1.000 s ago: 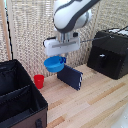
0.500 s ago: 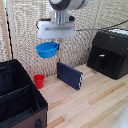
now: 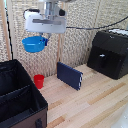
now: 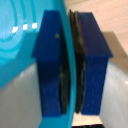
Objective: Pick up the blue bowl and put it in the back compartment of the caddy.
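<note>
The blue bowl (image 3: 34, 44) hangs in the air near the back wall, above the red cup, with my gripper (image 3: 44, 39) shut on its rim. In the wrist view the bowl's rim (image 4: 67, 60) runs between the two blue finger pads (image 4: 50, 65), which press on it from both sides. The black caddy (image 3: 20, 97) stands at the exterior view's lower left, with its dividers showing. Its larger section (image 3: 11, 77) lies below and to the left of the bowl.
A small red cup (image 3: 39, 81) stands on the wooden table beside the caddy. A dark-blue book (image 3: 69, 75) leans upright near the middle. A black hard box (image 3: 109, 54) with a front handle stands at the right.
The arm has lifted the bowl further up and toward the exterior view's left, away from the book. The bowl now hangs higher, over the red cup.
</note>
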Robot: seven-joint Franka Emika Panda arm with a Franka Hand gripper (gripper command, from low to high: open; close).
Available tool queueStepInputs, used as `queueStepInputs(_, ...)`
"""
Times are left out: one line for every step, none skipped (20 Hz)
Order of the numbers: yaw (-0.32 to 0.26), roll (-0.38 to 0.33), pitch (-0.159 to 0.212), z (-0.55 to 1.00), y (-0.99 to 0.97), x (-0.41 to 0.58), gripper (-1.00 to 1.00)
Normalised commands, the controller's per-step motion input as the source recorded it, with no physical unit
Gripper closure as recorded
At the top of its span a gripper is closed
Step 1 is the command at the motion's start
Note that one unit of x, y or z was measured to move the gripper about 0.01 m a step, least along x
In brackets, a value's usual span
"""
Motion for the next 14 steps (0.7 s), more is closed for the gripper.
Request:
queueStepInputs(-0.036,-0.002,0.040,0.16,0.92,0.209,1.00)
queueStepInputs(-0.038,-0.006,0.035,0.15,0.93,0.211,1.00)
queueStepInputs(-0.038,-0.008,0.033,0.15,0.93,0.214,1.00)
queueStepInputs(-0.038,-0.011,0.032,0.14,0.93,0.217,1.00)
queueStepInputs(-0.031,-0.013,0.030,0.14,0.93,0.200,1.00)
queueStepInputs(-0.010,-0.011,0.041,0.12,0.94,0.231,1.00)
queueStepInputs(-0.006,-0.005,0.047,0.13,0.93,0.297,1.00)
queueStepInputs(-0.009,-0.006,0.047,0.12,0.93,0.306,1.00)
queueStepInputs(-0.010,-0.006,0.048,0.11,0.93,0.326,1.00)
queueStepInputs(-0.010,-0.008,0.048,0.09,0.92,0.331,1.00)
queueStepInputs(-0.012,-0.018,0.043,0.05,0.91,0.349,1.00)
queueStepInputs(-0.013,-0.031,0.036,0.00,0.89,0.360,1.00)
queueStepInputs(-0.013,-0.043,0.028,0.00,0.87,0.386,1.00)
queueStepInputs(-0.013,-0.059,0.015,0.00,0.85,0.417,1.00)
